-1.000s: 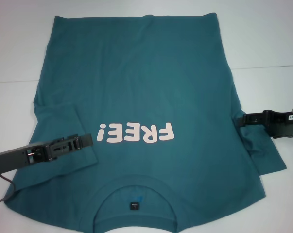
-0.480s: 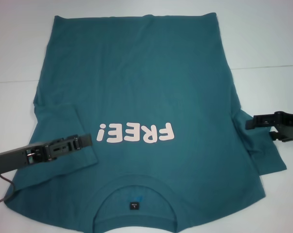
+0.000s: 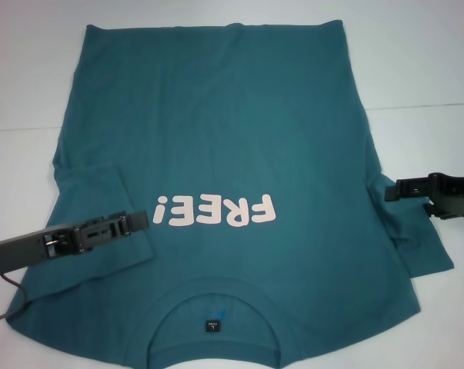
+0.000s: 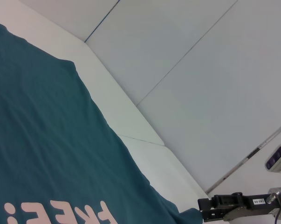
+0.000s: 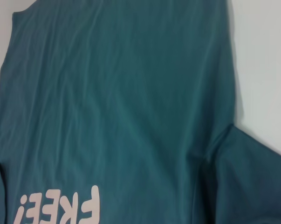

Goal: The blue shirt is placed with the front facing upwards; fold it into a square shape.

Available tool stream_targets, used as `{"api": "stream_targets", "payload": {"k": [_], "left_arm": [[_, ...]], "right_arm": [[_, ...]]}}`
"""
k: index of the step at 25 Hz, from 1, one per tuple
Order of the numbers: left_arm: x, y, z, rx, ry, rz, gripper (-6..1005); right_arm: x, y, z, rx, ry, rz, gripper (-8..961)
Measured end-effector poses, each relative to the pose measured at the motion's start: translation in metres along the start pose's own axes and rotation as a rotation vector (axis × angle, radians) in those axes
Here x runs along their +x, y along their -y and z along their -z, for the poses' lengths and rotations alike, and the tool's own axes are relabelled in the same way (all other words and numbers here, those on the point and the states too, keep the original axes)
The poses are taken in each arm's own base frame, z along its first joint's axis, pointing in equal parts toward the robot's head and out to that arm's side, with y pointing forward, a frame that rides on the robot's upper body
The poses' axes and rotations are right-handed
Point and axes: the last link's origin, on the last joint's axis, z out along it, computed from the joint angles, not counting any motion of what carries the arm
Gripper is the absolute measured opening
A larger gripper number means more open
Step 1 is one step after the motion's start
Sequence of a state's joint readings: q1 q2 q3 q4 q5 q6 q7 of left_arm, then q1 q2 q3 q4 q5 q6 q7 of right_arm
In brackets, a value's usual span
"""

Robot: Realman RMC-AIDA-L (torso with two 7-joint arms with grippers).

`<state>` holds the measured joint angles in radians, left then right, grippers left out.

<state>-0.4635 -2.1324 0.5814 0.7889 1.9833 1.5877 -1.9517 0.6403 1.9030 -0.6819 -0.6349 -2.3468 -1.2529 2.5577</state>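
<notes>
On the white table (image 3: 24, 61), the shirt (image 3: 216, 131) lies flat, front up, collar at 6 o'clock toward the robot. At 8 o'clock the left gripper (image 3: 135, 221) rests over the folded-in left sleeve; whether its jaws are apart or together, I cannot tell. At 3 o'clock the right gripper (image 3: 392, 190) sits at the right sleeve, jaws equally unreadable. Soft, light cotton that looks floppy: best pinched at sleeve edge or hem. The collar edge is cut off.
</notes>
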Motion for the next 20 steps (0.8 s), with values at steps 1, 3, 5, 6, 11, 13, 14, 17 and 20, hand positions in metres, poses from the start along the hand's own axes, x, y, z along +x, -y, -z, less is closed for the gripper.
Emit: {"api": "stream_targets", "payload": {"k": [1,3,5,6,11,13,14,17,20], "left_arm": [[-0.0001,0.0001,0.0001,0.0,0.0,0.001,721],[-0.0005,0.0002,0.0004,0.001,0.0,0.002,721],[-0.0008,0.0004,0.0008,0.002,-0.001,0.003,720],[-0.001,0.0005,0.001,0.002,-0.001,0.002,720],[-0.0008,0.0019,0.0009,0.011,-0.005,0.003,721],[-0.0008,0.0021,0.0008,0.012,-0.005,0.005,721],[-0.0006,0.002,0.0006,0.011,-0.005,0.006,721],[-0.0003,0.0019,0.0002,0.011,-0.005,0.008,720],[-0.0007,0.0019,0.0005,0.011,-0.004,0.009,720]], "right_arm": [[0.0001,-0.0004,-0.0004,0.0,-0.001,0.004,879],[0.0006,-0.0008,-0.0011,-0.001,-0.003,0.012,876],[0.0014,-0.0008,-0.0016,0.0,-0.006,0.018,872],[0.002,-0.0005,-0.0018,0.001,-0.009,0.019,870],[0.0043,0.0024,-0.0018,0.01,-0.012,0.018,709],[0.0043,0.0032,-0.0018,0.014,-0.01,0.017,627],[0.0043,0.0036,-0.0018,0.017,-0.01,0.018,585],[0.0051,0.0059,-0.0019,0.032,-0.016,0.02,459],[0.0059,0.0076,-0.0027,0.04,-0.016,0.016,321]]}}
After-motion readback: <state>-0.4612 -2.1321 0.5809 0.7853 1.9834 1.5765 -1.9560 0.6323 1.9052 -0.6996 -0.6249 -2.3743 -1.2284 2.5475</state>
